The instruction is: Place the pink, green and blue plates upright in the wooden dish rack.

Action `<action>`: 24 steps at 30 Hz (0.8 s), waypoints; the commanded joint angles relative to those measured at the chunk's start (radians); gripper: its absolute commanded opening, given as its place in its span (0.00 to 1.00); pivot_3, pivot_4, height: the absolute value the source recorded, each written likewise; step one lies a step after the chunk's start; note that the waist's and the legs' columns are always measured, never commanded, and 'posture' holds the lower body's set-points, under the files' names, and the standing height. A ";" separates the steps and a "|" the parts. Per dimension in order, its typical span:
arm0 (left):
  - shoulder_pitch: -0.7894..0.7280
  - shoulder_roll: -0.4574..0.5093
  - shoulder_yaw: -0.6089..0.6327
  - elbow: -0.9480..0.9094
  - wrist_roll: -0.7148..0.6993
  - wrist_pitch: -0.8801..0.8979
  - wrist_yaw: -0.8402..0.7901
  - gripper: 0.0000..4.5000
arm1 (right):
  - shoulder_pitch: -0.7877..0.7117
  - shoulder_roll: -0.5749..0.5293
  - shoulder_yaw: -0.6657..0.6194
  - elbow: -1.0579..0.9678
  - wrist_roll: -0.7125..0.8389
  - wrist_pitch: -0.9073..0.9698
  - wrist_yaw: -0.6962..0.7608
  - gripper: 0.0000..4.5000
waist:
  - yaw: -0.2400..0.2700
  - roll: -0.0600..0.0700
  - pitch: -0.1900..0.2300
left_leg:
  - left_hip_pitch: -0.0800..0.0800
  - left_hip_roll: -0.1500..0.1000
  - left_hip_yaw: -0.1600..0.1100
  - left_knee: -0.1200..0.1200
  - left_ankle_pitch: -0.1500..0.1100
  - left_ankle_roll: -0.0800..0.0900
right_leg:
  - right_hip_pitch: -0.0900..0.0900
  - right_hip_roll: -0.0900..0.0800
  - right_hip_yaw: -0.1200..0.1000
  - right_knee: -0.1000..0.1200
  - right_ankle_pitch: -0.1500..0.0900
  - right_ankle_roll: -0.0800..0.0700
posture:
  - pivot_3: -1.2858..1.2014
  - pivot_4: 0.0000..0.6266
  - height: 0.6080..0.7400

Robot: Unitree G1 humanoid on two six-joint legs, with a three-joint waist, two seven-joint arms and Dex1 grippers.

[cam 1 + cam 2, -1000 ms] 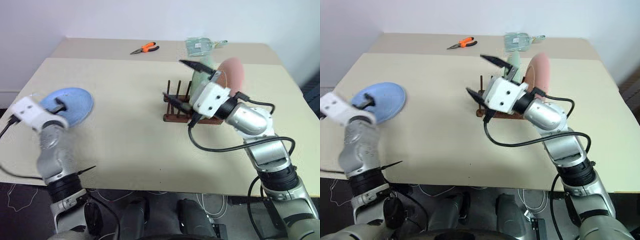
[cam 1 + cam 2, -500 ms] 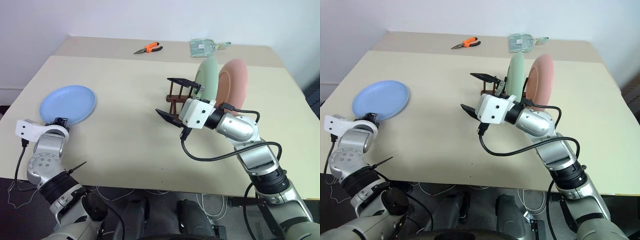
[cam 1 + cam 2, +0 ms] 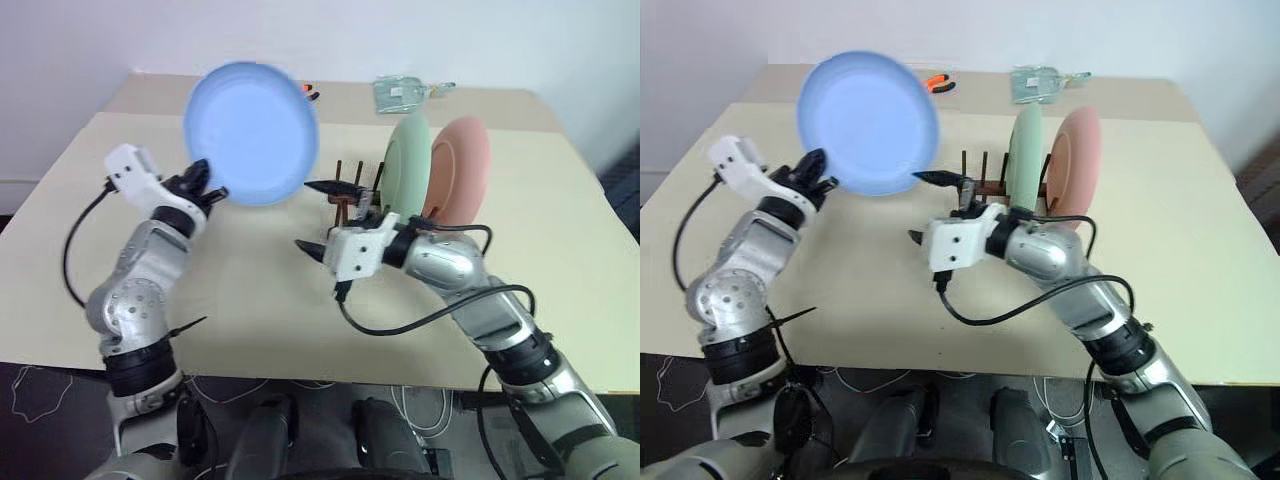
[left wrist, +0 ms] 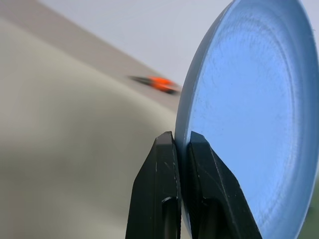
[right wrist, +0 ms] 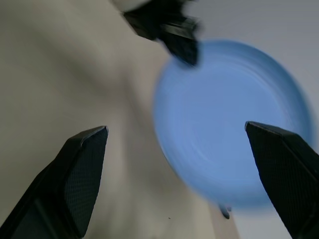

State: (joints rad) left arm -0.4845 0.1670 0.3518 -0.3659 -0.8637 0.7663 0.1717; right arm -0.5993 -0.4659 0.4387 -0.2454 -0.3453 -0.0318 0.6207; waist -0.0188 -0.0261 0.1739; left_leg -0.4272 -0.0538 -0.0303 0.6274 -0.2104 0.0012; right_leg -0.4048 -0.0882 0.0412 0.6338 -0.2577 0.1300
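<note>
Beige bench (image 3: pixel 240 290) carries everything, with a second, slightly darker bench (image 3: pixel 340 95) butted against its far edge.

Blue plate (image 3: pixel 251 133) is the biggest thing off the surface: it is lifted above the bench at the left of the rack, standing on edge with its hollow face toward the camera. Left gripper (image 3: pixel 207 187) has its jaws clamped on the plate's lower left rim; the left wrist view shows the 2 black fingers (image 4: pixel 158 189) pinching the rim between them.

Green plate (image 3: pixel 408 165) and pink plate (image 3: pixel 458 168) stand upright side by side in the rack (image 3: pixel 352 196), the pink one on the right. Dark pegs of the rack stand free to the left of the green plate.

Right gripper (image 3: pixel 320 214) hangs in front of the rack, pointing left toward the blue plate, its jaws wide apart and holding nothing. In the right wrist view the blue plate shows between its 2 fingers (image 5: pixel 82 164), not touching them.

On the far bench lie a clear packet (image 3: pixel 402 93) and, mostly hidden behind the blue plate, an orange-handled tool (image 3: pixel 937 83).
</note>
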 commanded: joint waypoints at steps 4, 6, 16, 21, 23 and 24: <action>0.012 -0.007 -0.031 -0.142 -0.123 0.040 0.012 0.01 | -0.102 0.043 0.036 0.095 -0.173 -0.046 -0.067 1.00 | 0.002 0.000 0.000 | 0.000 0.000 0.000 0.000 0.000 -0.001 | 0.000 0.000 0.000 0.001 0.000 0.000 | 0.52 0.24 0.98; 0.020 0.005 -0.027 -0.144 -0.143 0.038 0.004 0.00 | -0.117 0.048 0.046 0.136 -0.213 -0.056 -0.080 0.95 | 0.005 0.000 0.000 | 0.000 0.000 0.000 0.000 0.001 -0.001 | 0.000 0.000 0.000 0.001 0.000 0.000 | 0.52 0.24 0.98; 0.048 0.017 -0.002 -0.124 -0.214 0.002 -0.012 0.16 | -0.144 0.089 0.040 0.172 -0.306 -0.050 -0.112 0.00 | 0.005 0.000 0.000 | 0.000 0.000 0.000 0.000 0.002 -0.002 | 0.000 0.001 0.000 0.001 0.000 0.000 | 0.52 0.24 0.98; 0.024 -0.019 0.052 -0.112 -0.279 -0.078 0.020 0.69 | -0.138 0.088 0.036 0.162 -0.325 -0.061 -0.116 0.00 | 0.007 0.000 0.000 | 0.000 0.000 0.000 0.001 0.002 -0.002 | 0.000 0.000 0.000 0.000 0.000 0.000 | 0.52 0.24 0.98; -0.003 -0.020 0.100 -0.085 -0.255 -0.151 0.053 0.79 | -0.134 0.086 0.029 0.157 -0.317 -0.072 -0.118 0.00 | 0.004 0.000 0.000 | 0.000 0.000 0.000 0.000 0.002 -0.003 | 0.000 0.000 0.000 0.000 0.000 0.000 | 0.52 0.24 0.98; -0.011 -0.007 0.116 -0.069 -0.221 -0.181 0.063 0.79 | -0.132 0.085 0.024 0.155 -0.310 -0.077 -0.119 0.00 | 0.004 0.000 0.000 | 0.000 0.000 0.000 0.000 0.002 -0.002 | 0.000 0.001 0.000 0.000 0.000 0.000 | 0.52 0.24 0.98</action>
State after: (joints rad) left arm -0.4772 0.1443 0.4214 -0.4335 -1.1110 0.6502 0.2182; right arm -0.7217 -0.3831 0.4920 -0.0445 -0.6628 -0.0886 0.5156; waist -0.0151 -0.0261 0.1741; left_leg -0.4270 -0.0540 -0.0305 0.6277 -0.2087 -0.0013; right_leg -0.4048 -0.0874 0.0411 0.6342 -0.2575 0.1296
